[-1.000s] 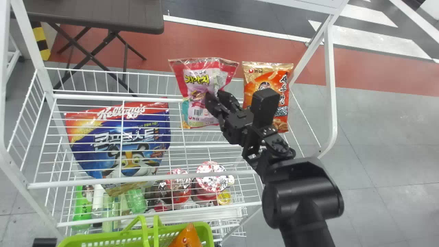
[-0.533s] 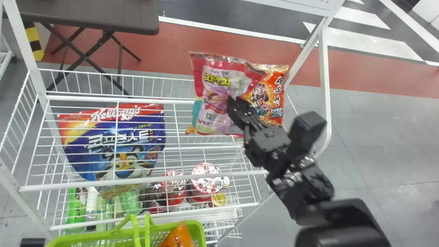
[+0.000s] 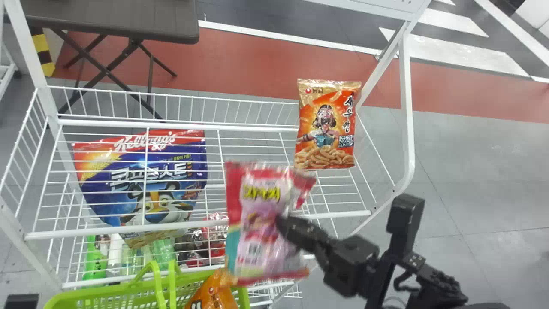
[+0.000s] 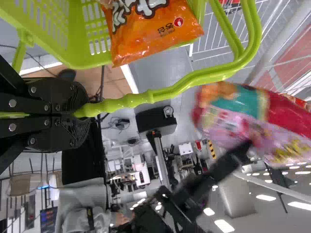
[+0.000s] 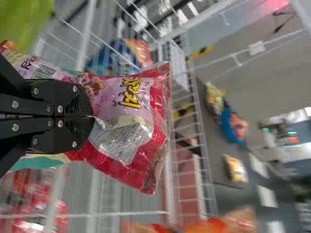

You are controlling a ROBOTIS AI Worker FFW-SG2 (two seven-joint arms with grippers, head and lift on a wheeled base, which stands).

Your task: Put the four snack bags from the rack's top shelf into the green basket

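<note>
Grey floor (image 3: 493, 171) under the wire rack (image 3: 107, 230); basket (image 3: 107, 289) cut off. My right claw (image 3: 281, 222) clamps a blurred snack bag (image 3: 259, 206), my left claw (image 4: 82, 112) the handle (image 4: 184, 87).

right end effector (image 3: 282, 224) closed, left wrist (image 3: 22, 301) at bottom left

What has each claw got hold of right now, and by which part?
The right claw pinches the pink snack bag by one side, about midway along; the left claw holds the green basket by a handle.
</note>
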